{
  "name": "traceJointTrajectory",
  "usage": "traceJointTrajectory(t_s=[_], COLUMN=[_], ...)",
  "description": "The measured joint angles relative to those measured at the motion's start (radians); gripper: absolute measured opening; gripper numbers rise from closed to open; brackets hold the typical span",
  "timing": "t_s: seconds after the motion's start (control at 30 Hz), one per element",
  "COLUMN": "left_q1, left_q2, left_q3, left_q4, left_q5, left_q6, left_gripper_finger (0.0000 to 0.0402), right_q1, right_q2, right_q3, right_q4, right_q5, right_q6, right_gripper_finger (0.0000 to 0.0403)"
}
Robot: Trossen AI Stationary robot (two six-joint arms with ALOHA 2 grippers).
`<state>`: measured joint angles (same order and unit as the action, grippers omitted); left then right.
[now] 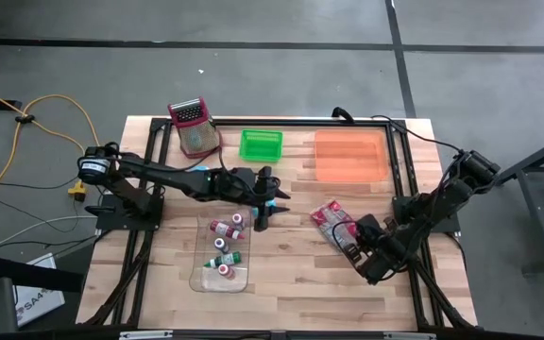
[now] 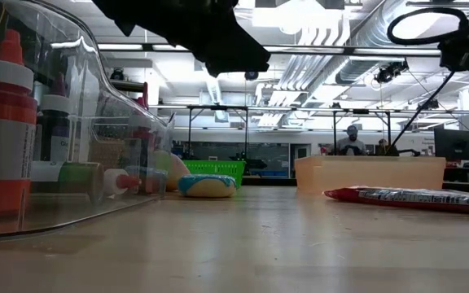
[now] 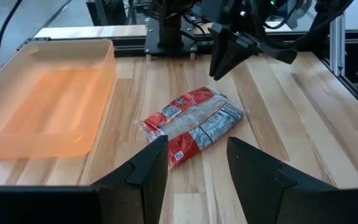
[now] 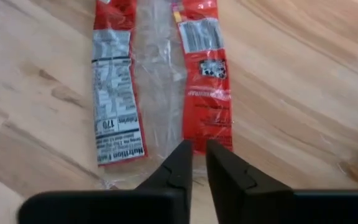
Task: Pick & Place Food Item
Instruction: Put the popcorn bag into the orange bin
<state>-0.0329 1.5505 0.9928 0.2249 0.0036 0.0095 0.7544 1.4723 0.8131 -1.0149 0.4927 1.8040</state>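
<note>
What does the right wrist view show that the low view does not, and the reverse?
Only the right wrist view shows the right tool above one end of the red snack packet, fingers slightly parted, and the packet's printed label. Only the low view shows the clear tray of small bottles, the green basket, the orange bin and the room behind. Both show the packet lying flat on the wooden table.

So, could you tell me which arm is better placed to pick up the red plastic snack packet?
Right: its claw hangs just above the red plastic snack packet, fingers slightly apart. The left claw waits mid-table.
</note>
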Motion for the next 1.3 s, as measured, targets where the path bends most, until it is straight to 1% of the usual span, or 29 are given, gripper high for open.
traceJointTrajectory(t_s=[0.17,0.43,0.5,0.67,0.73,0.93,1.3], left_q1=[0.000,0.000,0.000,0.000,0.000,0.000,0.000], left_q2=[0.000,0.000,0.000,0.000,0.000,0.000,0.000], left_q3=[0.000,0.000,0.000,0.000,0.000,0.000,0.000], left_q4=[0.000,-0.009,-0.013,-0.018,-0.019,-0.025,-0.026], left_q5=[0.000,0.003,0.003,0.003,0.004,0.006,0.005], left_q6=[-0.015,-0.017,-0.017,-0.017,-0.017,-0.004,-0.002], left_gripper_finger=[0.0159,0.0159,0.0159,0.0159,0.0159,0.0159,0.0159], right_q1=[-0.035,-0.124,-0.150,-0.206,-0.215,-0.221,-0.221], right_q2=[0.000,0.000,0.000,0.000,0.000,0.000,-0.026], right_q3=[0.000,-0.007,-0.022,-0.074,-0.081,-0.081,-0.081], right_q4=[-0.017,-0.038,-0.038,-0.007,0.006,0.033,0.058], right_q5=[0.003,0.001,-0.018,-0.111,-0.120,-0.129,-0.174], right_q6=[0.009,0.008,0.007,-0.024,-0.043,-0.083,-0.159], right_gripper_finger=[0.0083,0.0149,0.0163,0.0195,0.0206,0.0228,0.0231])
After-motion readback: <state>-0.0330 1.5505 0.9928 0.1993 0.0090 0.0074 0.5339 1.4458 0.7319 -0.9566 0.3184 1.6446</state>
